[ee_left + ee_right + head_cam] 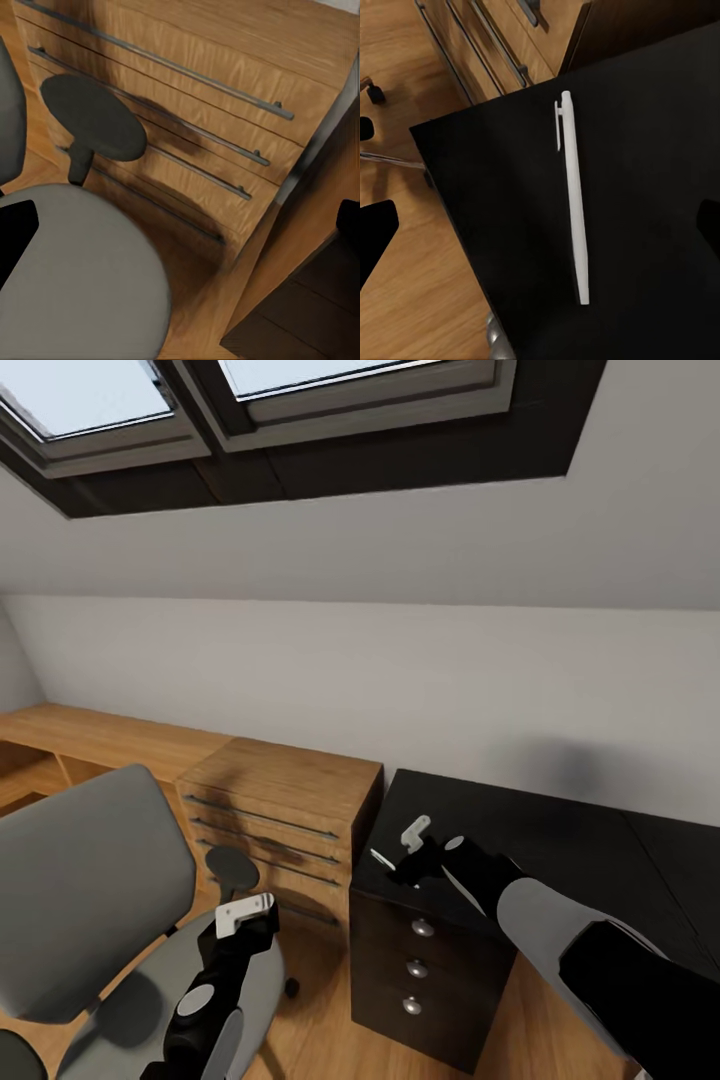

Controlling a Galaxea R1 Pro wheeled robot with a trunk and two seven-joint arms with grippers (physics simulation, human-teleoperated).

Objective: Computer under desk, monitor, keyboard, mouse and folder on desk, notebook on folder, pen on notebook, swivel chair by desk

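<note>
The white pen [574,202] lies flat on the glossy black desk [652,112], close to the corner of its left end [560,830]. My right gripper [398,845] hovers open just above the pen, one finger on each side of it [546,225]. The grey swivel chair [90,880] stands at the lower left, its seat [75,277] bare. Open and holding nothing, my left gripper [245,913] hangs over the seat's right edge [180,225], beside the black armrest [94,116].
A light wooden cabinet [290,800] with long bar handles [225,90] stands between the chair and the desk's black three-knob drawer unit [415,970]. Behind it all a sloped white wall with skylights rises. A chair caster [371,90] rests on the wooden floor.
</note>
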